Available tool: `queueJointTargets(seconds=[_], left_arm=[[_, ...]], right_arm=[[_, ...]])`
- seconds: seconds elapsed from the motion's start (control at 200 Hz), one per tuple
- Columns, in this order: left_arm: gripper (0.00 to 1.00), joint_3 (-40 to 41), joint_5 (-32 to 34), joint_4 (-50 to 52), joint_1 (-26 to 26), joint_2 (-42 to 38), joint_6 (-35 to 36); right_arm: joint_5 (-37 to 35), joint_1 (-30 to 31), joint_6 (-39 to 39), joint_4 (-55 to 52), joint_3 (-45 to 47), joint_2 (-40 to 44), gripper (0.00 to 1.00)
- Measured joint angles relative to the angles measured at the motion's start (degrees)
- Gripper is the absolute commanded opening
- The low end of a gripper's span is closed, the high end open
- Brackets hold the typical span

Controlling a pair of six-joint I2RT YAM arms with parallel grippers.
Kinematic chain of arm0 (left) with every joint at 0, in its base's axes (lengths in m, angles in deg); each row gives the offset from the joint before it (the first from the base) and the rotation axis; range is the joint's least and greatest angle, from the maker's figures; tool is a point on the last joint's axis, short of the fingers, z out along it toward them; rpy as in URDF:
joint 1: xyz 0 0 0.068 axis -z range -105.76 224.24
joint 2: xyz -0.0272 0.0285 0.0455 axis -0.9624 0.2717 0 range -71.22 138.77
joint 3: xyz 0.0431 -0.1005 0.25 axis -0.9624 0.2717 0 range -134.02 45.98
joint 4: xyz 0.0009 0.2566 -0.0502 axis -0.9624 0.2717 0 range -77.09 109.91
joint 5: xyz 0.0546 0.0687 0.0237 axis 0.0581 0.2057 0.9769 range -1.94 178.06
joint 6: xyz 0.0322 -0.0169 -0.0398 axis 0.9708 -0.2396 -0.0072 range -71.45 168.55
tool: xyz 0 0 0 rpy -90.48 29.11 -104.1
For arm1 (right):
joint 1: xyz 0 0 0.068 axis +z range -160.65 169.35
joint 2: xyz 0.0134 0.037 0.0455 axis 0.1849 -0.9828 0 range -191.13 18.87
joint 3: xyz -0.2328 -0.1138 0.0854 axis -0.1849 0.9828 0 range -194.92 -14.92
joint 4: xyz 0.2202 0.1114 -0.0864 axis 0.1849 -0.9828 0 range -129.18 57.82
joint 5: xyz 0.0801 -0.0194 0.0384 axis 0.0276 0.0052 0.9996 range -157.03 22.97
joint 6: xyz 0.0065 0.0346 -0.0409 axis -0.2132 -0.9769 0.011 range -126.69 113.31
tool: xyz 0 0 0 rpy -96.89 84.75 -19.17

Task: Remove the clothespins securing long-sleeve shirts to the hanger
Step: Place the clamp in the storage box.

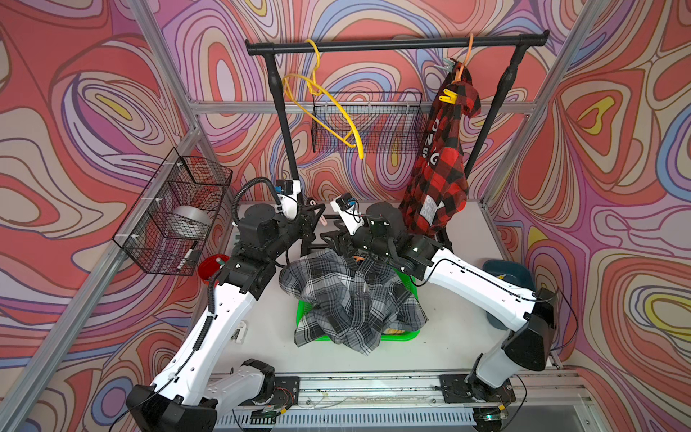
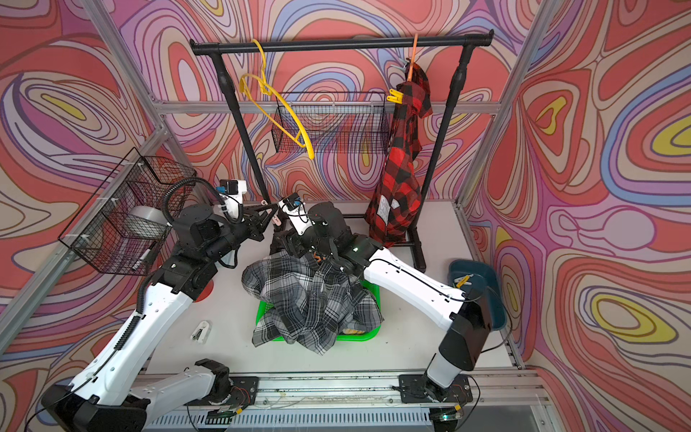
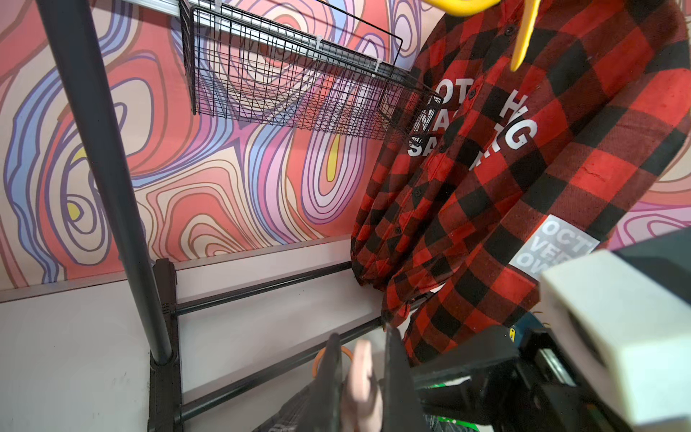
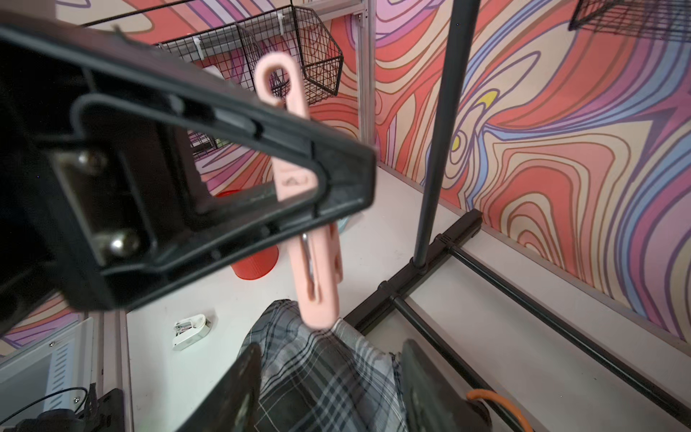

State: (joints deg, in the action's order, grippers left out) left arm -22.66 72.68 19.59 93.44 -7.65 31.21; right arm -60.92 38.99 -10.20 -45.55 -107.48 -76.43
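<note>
Progress: left gripper [image 3: 361, 355] pinches a pale pink clothespin [image 4: 321, 269], clear of cloth. Grey plaid shirt [image 1: 347, 295] lies heaped in the green basket [image 1: 400, 336], right gripper [image 4: 329, 370] spread just above it (holding nothing). Red plaid shirt [image 1: 437, 175] is still pinned to its orange hanger [image 1: 468, 52] by a yellow clothespin [image 1: 448, 98].

walls [image 1: 93, 93]: swirl print, red/pink/purple/yel | frame [image 1: 232, 107]: alu struts | tabletop [image 1: 460, 329]: white | rack [image 1: 392, 44]: blk, at back | wire baskets [image 1: 374, 123]: 2, wall-mtd

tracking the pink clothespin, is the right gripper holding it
No, the pink clothespin is clamped in the left gripper; the right gripper stands open.
</note>
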Motion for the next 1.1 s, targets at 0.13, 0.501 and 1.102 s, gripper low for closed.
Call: queueJointTargets(seconds=[0.13, 0.501, 1.102], left_arm=[[0.00, 0.00, 0.04, 0.00, 0.00, 0.07, -0.48], [0.00, -0.07, 0.61, 0.15, -0.02, 0.28, -0.74], [0.03, -0.26, 0.44, 0.79, 0.00, 0.96, -0.70]], right_arm=[[0.37, 0.13, -0.04, 1.92, -2.34, -2.36, 0.59], [-1.11, 0.11, 0.20, 3.61, -6.10, -6.10, 0.48], [-3.04, 0.83, 3.08, 3.10, -7.76, -8.55, 0.00]])
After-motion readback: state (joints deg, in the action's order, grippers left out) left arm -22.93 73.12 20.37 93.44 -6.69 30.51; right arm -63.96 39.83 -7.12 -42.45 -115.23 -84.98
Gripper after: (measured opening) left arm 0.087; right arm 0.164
